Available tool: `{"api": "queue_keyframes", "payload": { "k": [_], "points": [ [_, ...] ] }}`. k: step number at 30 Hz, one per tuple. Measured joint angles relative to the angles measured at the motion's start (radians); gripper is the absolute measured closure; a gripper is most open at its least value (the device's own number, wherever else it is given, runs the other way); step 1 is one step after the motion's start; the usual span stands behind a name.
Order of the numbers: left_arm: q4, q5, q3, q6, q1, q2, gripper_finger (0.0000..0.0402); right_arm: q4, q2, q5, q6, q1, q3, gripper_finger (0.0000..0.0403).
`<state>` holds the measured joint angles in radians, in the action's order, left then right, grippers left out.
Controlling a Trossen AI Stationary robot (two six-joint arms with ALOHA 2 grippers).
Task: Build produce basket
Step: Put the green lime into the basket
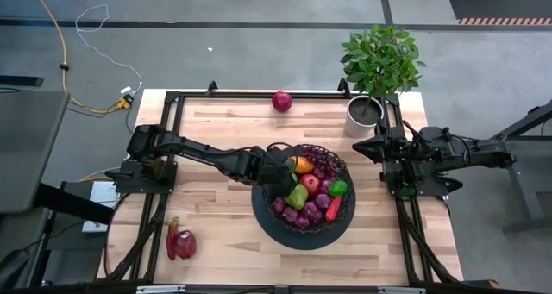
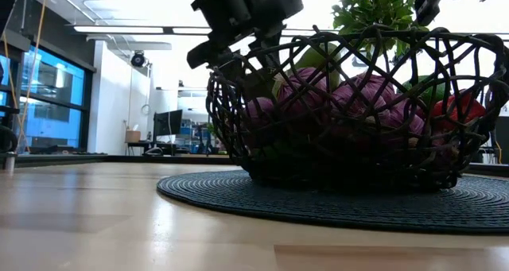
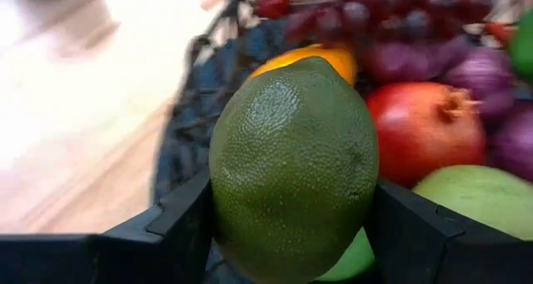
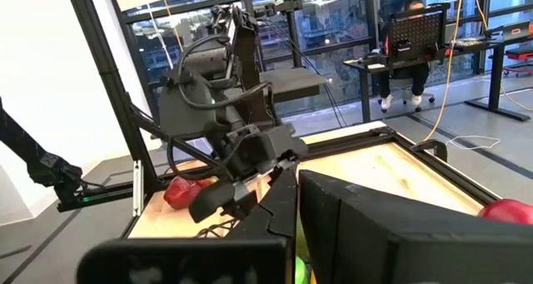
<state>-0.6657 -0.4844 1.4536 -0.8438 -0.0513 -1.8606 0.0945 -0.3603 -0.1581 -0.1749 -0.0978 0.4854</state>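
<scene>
The left end effector [image 3: 291, 234] clamps a pebbly dark-green lime [image 3: 293, 171] over the left side of the round black woven wire basket [image 1: 343, 218] — the placing step, I judge — so next it must lower and let go among the piled produce [image 1: 309, 195]. The right end effector [image 1: 377, 148] waits closed beside the basket. From above, the lime hides under the arm — loose pieces on the light wooden table [image 1: 224, 234] blur.

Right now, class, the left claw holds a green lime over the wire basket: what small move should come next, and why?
Probably lower the lime a little and then open the left claw. It is clamped between the fingers above the basket's left side, over the orange fruit and green pear, so a short drop should let it settle without rolling out.
</scene>
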Motion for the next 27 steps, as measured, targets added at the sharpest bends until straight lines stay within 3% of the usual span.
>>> {"api": "queue_keyframes", "payload": {
  "k": [3,13,27],
  "points": [
    [-0.018,-0.055,0.0,-0.014,-0.004,0.002,0.0156,0.003,0.0,0.0,0.0,0.0,0.0,0.0403],
    [-0.035,-0.005,0.0,-0.017,0.007,-0.027,0.0153,0.006,0.0,0.0,0.019,0.0,0.0,0.0403],
    [-0.032,0.002,0.0,0.004,0.008,-0.027,0.0107,0.006,0.0,0.0,0.019,0.0,0.0,0.0403]
  ]
}}
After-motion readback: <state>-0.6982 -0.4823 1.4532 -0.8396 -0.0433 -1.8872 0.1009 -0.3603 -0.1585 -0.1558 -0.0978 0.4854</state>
